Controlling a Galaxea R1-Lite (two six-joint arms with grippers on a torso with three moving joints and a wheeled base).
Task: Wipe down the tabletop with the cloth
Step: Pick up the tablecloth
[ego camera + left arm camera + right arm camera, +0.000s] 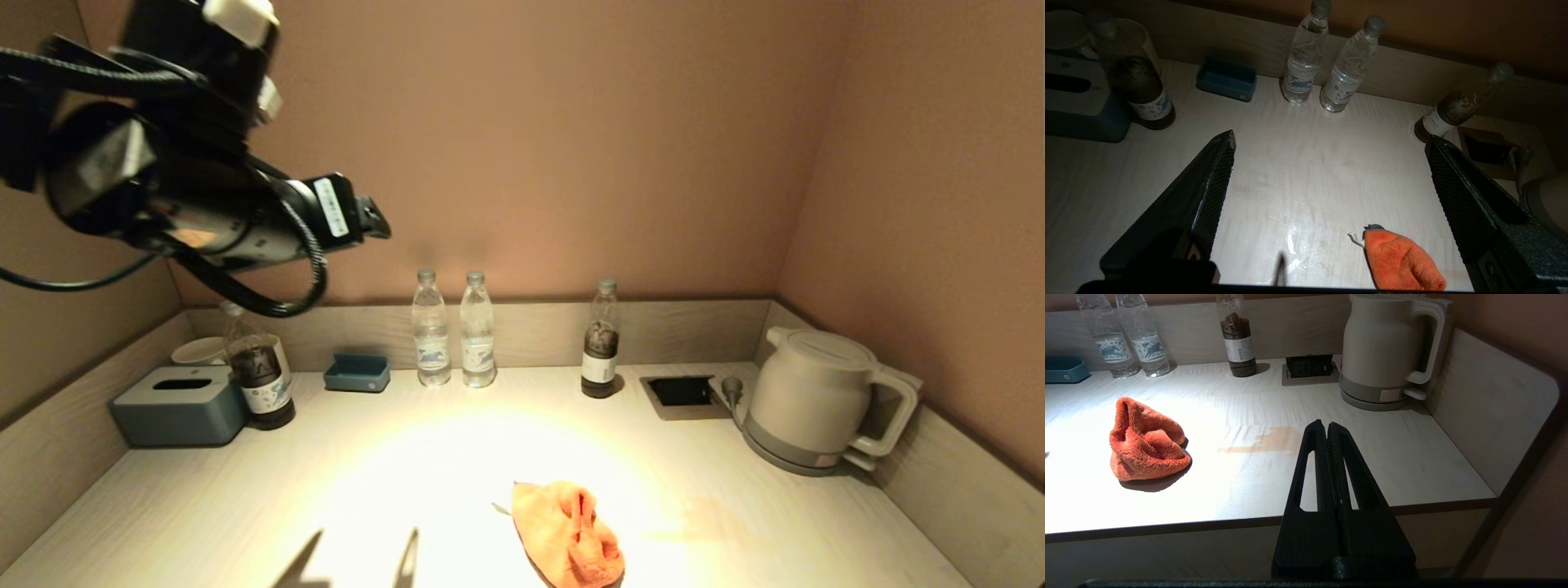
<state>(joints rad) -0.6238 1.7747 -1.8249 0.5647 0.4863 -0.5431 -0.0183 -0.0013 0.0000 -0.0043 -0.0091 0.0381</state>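
The orange cloth lies crumpled on the pale wood tabletop, near its front edge and a little right of centre. It also shows in the left wrist view and the right wrist view. My left arm is raised high at the upper left. Its gripper is open wide and empty, well above the table, with the cloth below and nearer the front. My right gripper is shut and empty, above table height just off the front edge, to the right of the cloth. A brownish smear marks the table between them.
Along the back wall stand two clear water bottles, a dark bottle, a blue tray and a recessed socket. A kettle is at the back right. A tissue box, another dark bottle and a cup are at the back left.
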